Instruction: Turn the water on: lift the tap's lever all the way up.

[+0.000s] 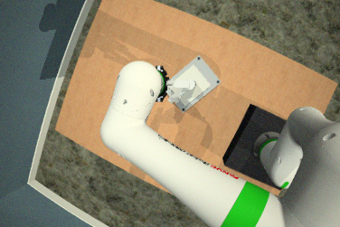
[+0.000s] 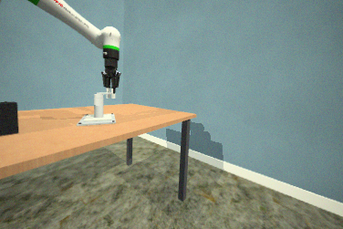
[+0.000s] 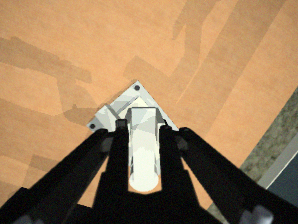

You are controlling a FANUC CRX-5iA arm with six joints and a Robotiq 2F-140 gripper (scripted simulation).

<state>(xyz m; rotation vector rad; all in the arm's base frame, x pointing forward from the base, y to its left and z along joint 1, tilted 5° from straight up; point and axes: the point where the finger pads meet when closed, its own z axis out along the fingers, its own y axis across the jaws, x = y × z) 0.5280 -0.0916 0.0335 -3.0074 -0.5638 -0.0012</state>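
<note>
Black jaws of the gripper (image 3: 144,150) clamp the tap's pale white lever (image 3: 143,145) from both sides, low centre in the wrist view. Below, the white cylindrical tap (image 2: 98,105) stands on its grey square base plate (image 1: 209,77), mid-frame on the orange wooden worktop (image 1: 271,76).

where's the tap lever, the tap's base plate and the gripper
tap lever (image 3: 144,150), wrist view, middle of the white lever between the fingers
base plate (image 1: 209,75), top view, bare grey corner
gripper (image 2: 110,91), exterior view, between the fingertips, shut on the lever
</note>
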